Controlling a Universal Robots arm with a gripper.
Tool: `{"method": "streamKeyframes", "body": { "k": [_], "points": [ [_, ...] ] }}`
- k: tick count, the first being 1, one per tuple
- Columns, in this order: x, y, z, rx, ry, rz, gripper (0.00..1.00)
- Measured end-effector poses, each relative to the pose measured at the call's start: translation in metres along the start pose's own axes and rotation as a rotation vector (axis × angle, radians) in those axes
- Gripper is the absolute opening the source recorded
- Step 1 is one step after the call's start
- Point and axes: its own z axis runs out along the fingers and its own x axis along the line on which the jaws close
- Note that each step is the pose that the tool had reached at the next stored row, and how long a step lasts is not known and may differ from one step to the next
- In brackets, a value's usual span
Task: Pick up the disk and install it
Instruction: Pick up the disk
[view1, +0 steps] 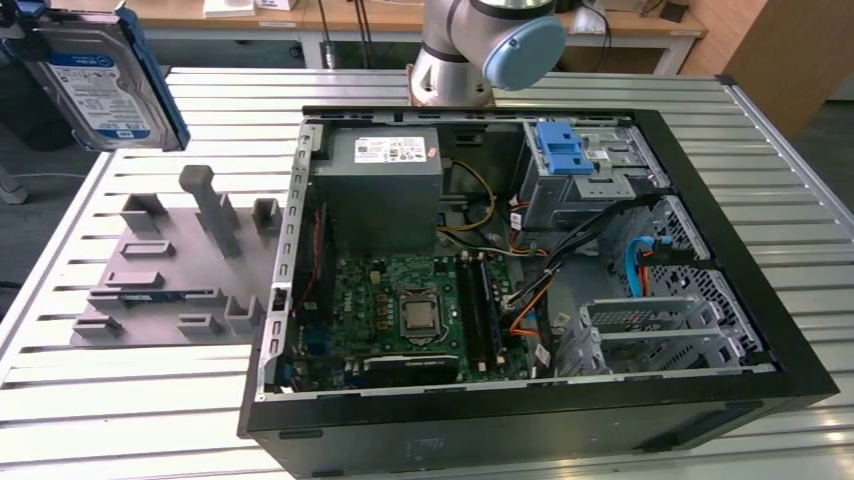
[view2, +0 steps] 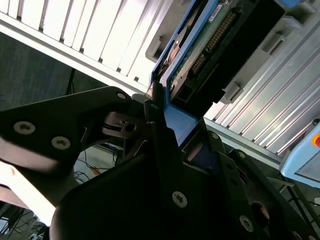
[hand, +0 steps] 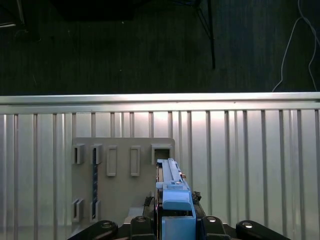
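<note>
— Where is our disk (view1: 100, 80) now?
— We see it up in the air at the exterior view's left, off the table (view1: 107, 400), label side toward that camera and a little tilted. The grey rack (view1: 160, 270) lies on the table below it.
— And our gripper (view2: 180, 132)?
— In the second wrist view we see its black fingers (view2: 159, 130) closed in on the disk's blue bracket (view2: 185, 117), one on each side, gripping it.
— How near is the case (view1: 507, 425)?
— Well apart. We see it lying open on the table, on the exterior view's right of the rack.
</note>
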Motion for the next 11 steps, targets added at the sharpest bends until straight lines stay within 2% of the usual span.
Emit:
{"method": "streamKeyframes", "body": {
  "k": [11],
  "points": [
    [-0.0003,0.0002,-0.0081,0.0000,0.0000,0.000,0.36]
  ]
}}
